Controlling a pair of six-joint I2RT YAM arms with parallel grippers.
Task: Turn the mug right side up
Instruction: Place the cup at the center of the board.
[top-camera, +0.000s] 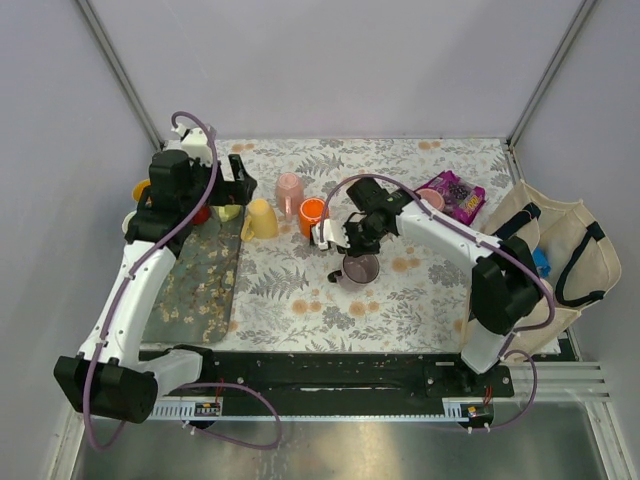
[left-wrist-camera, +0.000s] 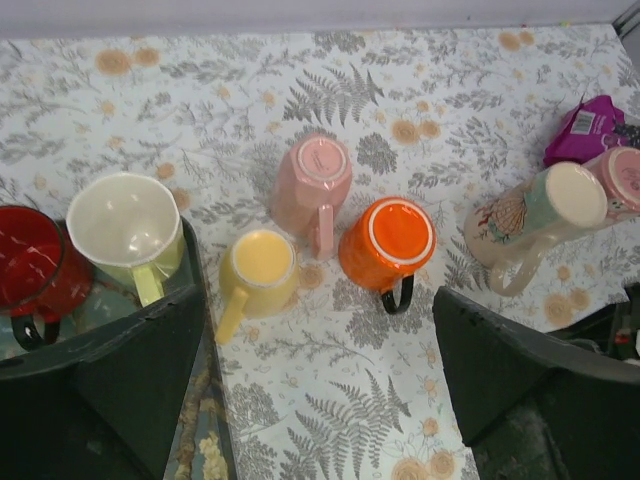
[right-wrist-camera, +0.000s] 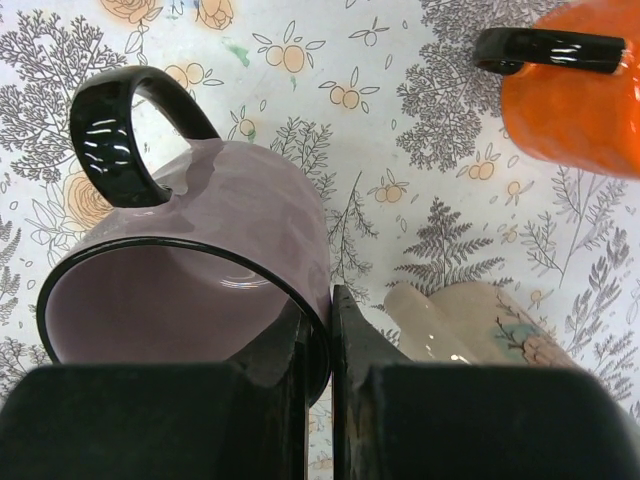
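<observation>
Top external: right end effector (top-camera: 352, 255) at mid-counter (top-camera: 420, 300), pinched shut on the purple mug (top-camera: 360, 268). Mug sits directly under and just nearward of the fingers, round mouth showing to the overhead camera. Cannot tell whether the base touches the counter. Left end effector (top-camera: 236, 184) well apart, over the back-left corner. Right arm clearly the nearer and the one committed.

Left wrist: left end effector (left-wrist-camera: 315, 290) spread wide, nothing between the jaws. Below it yellow mug (left-wrist-camera: 262, 262), pink mug (left-wrist-camera: 314, 182) and orange mug (left-wrist-camera: 388, 240), all base-up. Purple mug not in this view.

Right wrist: fingers (right-wrist-camera: 352, 335) closed on the mug wall at the black rim, one inside the mouth, one outside. Mouth faces the wrist camera; black handle (right-wrist-camera: 120, 130) on the far side from the grip. Long axis judged to run away from the end effector, roughly in line with the fingers, base pointing to the counter. Seashell mug (right-wrist-camera: 470, 325) just beside the outer finger.

Judgement: further wrist rotation should bring the axis vertical before lowering and release; clearance to the seashell mug tight.
</observation>
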